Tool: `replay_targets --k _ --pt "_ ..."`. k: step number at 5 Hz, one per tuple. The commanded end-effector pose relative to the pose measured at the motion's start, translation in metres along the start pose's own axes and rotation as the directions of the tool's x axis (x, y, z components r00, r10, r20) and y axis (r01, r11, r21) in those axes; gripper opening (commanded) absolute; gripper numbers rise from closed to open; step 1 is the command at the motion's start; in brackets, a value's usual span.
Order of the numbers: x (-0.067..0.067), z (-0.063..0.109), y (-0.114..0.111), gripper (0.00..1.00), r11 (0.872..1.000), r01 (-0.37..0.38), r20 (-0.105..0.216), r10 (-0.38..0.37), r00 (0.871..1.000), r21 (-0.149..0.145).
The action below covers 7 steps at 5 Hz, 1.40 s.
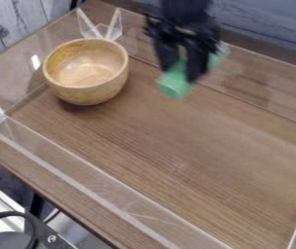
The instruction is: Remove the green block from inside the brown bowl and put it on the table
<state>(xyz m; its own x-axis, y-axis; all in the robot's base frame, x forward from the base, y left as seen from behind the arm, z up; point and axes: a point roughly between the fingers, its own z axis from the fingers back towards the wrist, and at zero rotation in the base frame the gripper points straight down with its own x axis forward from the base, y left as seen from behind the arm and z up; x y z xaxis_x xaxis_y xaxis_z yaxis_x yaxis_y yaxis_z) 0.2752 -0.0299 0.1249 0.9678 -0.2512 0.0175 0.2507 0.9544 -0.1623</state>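
My black gripper hangs over the middle of the table, to the right of the brown bowl. It points straight down and is shut on the green block, which sticks out below the fingers, tilted, well above the wood. The round tan bowl stands at the back left with nothing showing in its pale speckled inside.
Clear acrylic walls run around the tabletop, low along the front and left edges and along the back. Dark cables and a metal frame lie outside the front left corner.
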Motion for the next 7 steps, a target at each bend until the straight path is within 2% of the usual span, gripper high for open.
replay_targets --k 1,2,3,5,6,7 --pt "-0.003 0.008 0.02 0.0 1.0 -0.013 0.038 0.012 0.999 0.022" --pt "-0.008 -0.007 0.032 0.0 0.999 -0.031 0.004 0.031 1.0 0.032" --pt "-0.013 -0.028 0.042 0.0 0.999 -0.038 -0.029 0.039 0.999 0.035" --pt "-0.02 -0.067 0.055 0.0 0.999 -0.039 -0.085 0.041 0.996 0.029" --pt "-0.014 -0.064 0.055 0.0 0.998 -0.044 -0.066 0.047 0.997 0.036" --pt "-0.01 -0.064 0.056 0.0 0.998 -0.045 -0.062 0.048 0.997 0.038"
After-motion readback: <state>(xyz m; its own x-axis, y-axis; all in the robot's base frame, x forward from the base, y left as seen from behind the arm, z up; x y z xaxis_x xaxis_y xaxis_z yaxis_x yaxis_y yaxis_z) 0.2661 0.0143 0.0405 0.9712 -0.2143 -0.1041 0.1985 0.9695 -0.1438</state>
